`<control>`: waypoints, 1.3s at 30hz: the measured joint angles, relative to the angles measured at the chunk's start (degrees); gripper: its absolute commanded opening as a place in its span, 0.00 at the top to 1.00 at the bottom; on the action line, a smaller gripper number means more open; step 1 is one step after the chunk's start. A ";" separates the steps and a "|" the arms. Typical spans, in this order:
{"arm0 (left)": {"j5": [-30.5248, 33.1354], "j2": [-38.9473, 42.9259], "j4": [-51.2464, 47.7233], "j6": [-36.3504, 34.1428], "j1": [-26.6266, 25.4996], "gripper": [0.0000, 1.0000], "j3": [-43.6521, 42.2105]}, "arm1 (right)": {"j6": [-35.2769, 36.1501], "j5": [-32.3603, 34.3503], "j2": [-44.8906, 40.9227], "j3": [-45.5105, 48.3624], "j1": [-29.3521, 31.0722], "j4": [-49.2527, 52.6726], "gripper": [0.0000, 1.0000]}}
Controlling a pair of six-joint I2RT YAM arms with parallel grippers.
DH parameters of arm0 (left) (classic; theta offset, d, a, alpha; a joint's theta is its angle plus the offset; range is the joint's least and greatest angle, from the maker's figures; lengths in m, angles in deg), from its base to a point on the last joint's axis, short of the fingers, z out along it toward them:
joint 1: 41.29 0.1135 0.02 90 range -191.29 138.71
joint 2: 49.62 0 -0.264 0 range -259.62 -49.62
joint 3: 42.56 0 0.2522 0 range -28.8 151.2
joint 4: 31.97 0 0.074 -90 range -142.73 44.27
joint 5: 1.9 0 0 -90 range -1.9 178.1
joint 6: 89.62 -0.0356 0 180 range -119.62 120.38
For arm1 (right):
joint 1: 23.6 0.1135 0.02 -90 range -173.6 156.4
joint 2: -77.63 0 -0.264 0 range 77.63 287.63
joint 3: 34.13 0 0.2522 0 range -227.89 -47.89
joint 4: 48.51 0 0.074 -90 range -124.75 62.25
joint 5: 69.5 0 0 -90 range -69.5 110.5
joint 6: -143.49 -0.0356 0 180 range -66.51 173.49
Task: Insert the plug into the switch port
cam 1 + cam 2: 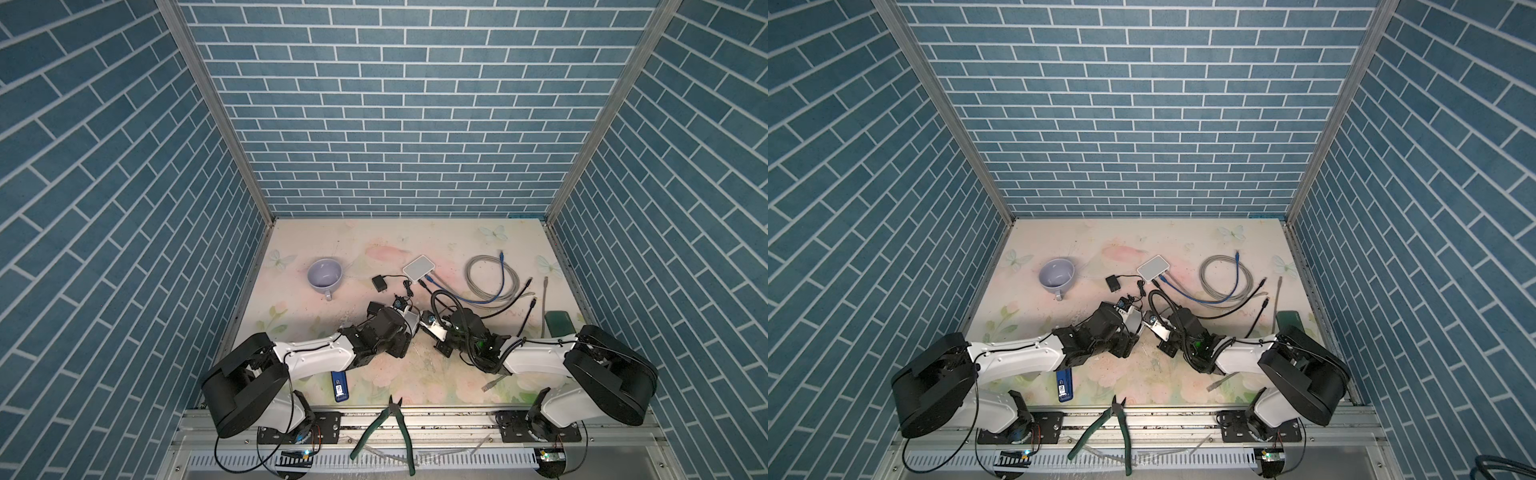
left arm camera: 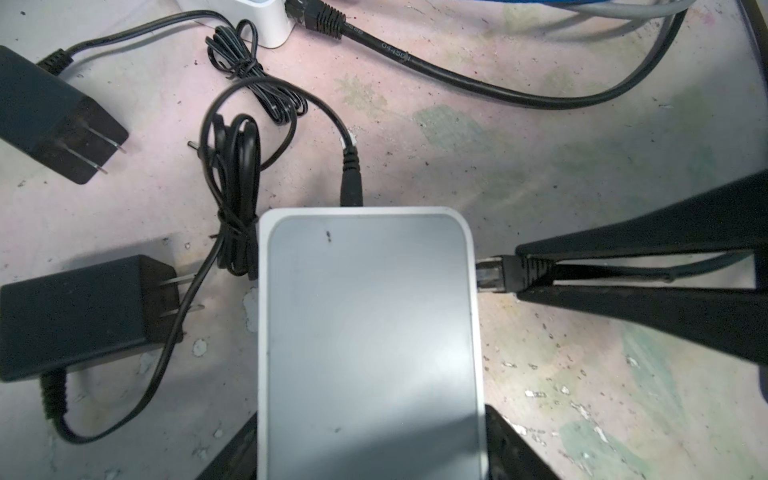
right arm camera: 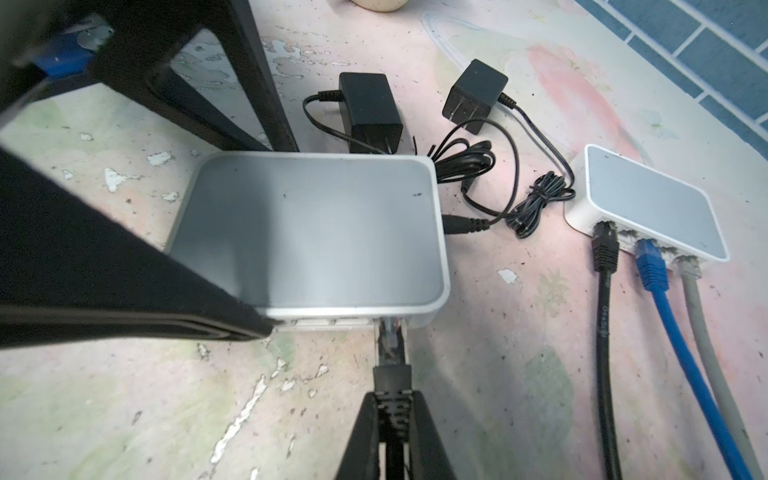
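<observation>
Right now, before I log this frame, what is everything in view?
near switch: one, white-grey, table centre
far switch: one, white-grey, farther back, black, blue and grey cables plugged in
plug: one, black boot, tip at the near switch's port
power adapters: two, black, left of the switches
loose cables: several, grey, blue, black, right side
mug: one, lavender, back left
cutters: one, green handles, front rail
stick-shaped device: one, blue, front left
case: one, dark green, right edge
left gripper: closed on the near switch
right gripper: closed on the plug
</observation>
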 measured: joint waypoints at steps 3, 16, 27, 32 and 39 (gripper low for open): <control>-0.13 0.00 0.00 -0.39 -0.17 0.38 0.00 | 0.00 -0.20 0.00 0.00 0.00 0.24 1.00; 1.01 -2.45 -0.96 -1.16 -2.47 0.39 1.64 | 0.09 -0.07 0.17 -0.76 -0.11 4.50 1.00; 1.18 -3.43 0.02 -1.33 -2.67 0.39 1.97 | 1.09 0.42 0.94 -1.86 -0.37 6.08 1.00; 0.63 -4.02 0.83 -1.27 -2.67 0.41 1.97 | 1.55 0.50 1.55 -1.97 -0.57 6.05 1.00; -0.59 -6.47 0.79 -0.46 -2.67 0.40 2.91 | 2.16 0.44 2.12 -1.97 -0.72 6.01 1.00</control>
